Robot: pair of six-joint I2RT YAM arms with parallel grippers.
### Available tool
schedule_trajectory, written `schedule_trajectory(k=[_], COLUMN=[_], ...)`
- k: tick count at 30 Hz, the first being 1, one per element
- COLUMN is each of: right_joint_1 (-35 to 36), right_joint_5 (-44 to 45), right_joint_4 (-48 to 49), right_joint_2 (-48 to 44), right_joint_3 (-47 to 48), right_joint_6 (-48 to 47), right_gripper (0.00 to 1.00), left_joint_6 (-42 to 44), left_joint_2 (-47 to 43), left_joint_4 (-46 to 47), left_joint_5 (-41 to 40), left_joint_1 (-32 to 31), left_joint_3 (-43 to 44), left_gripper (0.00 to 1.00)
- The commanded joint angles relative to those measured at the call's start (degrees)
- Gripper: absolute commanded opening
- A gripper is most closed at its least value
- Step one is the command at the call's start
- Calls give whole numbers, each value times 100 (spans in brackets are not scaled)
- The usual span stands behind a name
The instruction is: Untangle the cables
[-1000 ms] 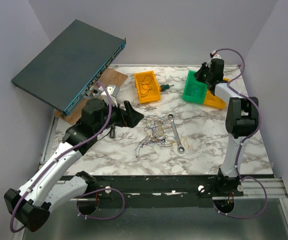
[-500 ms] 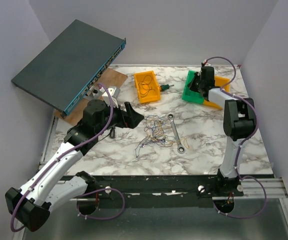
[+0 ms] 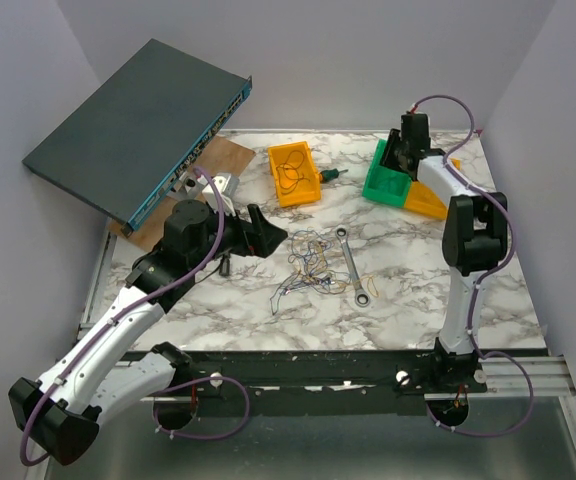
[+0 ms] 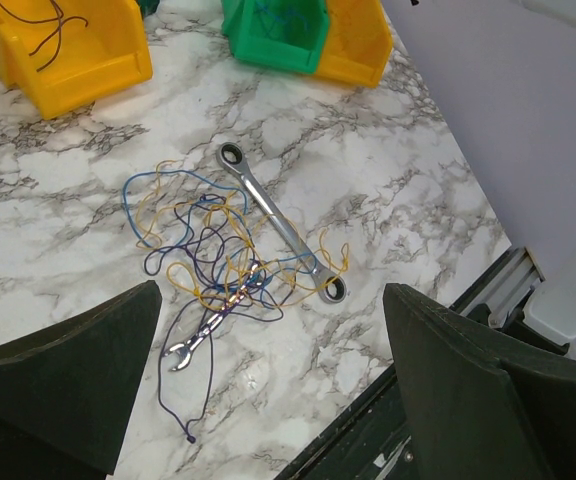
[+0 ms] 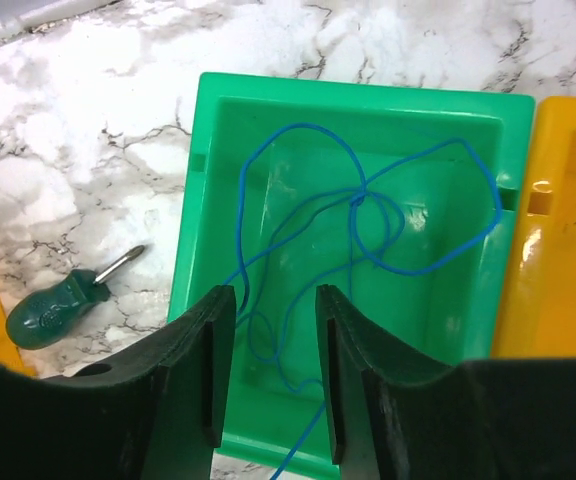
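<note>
The cables (image 3: 311,264) lie mid-table as a small tangle of blue, yellow-orange and dark wires (image 4: 213,250), draped over a silver wrench (image 4: 280,222). One dark strand trails off toward the front. My left gripper (image 3: 271,232) hovers just left of the tangle, open wide (image 4: 270,295), holding nothing. My right gripper (image 3: 401,160) hangs over the green bin (image 3: 388,182), its jaws parted (image 5: 275,295). A single blue cable (image 5: 368,215) lies loosely coiled inside that bin (image 5: 190,200). One strand of it runs below the gap between the jaws, and neither pad touches it.
A yellow bin (image 3: 293,176) holding a dark wire stands at the back centre. Another yellow bin (image 5: 568,250) adjoins the green one. A green-handled screwdriver (image 5: 56,306) lies between the bins. A second, small wrench (image 4: 200,332) sits under the tangle. A tilted network switch (image 3: 138,125) fills the back left.
My right gripper stayed over the green bin and opened from shut. The blue cable now lies loose in the bin. The left arm stayed nearly still.
</note>
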Motion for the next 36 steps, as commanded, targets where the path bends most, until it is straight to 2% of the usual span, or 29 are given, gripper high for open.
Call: schedule_trajectory(k=[1,4,7,11,13,16,21,26,33,36], right_joint_1=[-20,-15,-9,105,325,949,1643,2215,2417,2422], right_joint_5=[251,234,43,-325,-679,-735,-1226,-1251,-1357,-1804], right_joint_4=[-456,-581,-673,-683,-874,-955,-163,86,280,439], right_joint_2=[-406,-526,-720,-1198,-1404,-1884,-2912,-3462,-3910,-4020], right_joint_3=[296,381,332,-147,-363,-967,-2593,-3575,-4547,-4826], right_joint_6=[-80,-104,-101,-103,-218,-370,-71,5,-153,-178], right_gripper=[47,52,64,72,72,72,70,66,65,70], left_joint_6=[95,90,63,19,-13,26,129,239,213,212], left_joint_2=[-69,-63,-20,259,501,896,1370,1846,2287,2480], left_joint_4=[31,15,14,-30,-100,16,434,519,920,1035], left_joint_5=[5,15,16,-17,-407,-767,-1061,-1119,-857,-639], left_joint_1=[4,8,6,-30,-134,-326,-691,-805,-799,-802], left_joint_3=[-43,-56,-104,-165,-183,-272,-429,-400,-663,-667], left_gripper=[96,96,96,98,99,99,97,91,83,80])
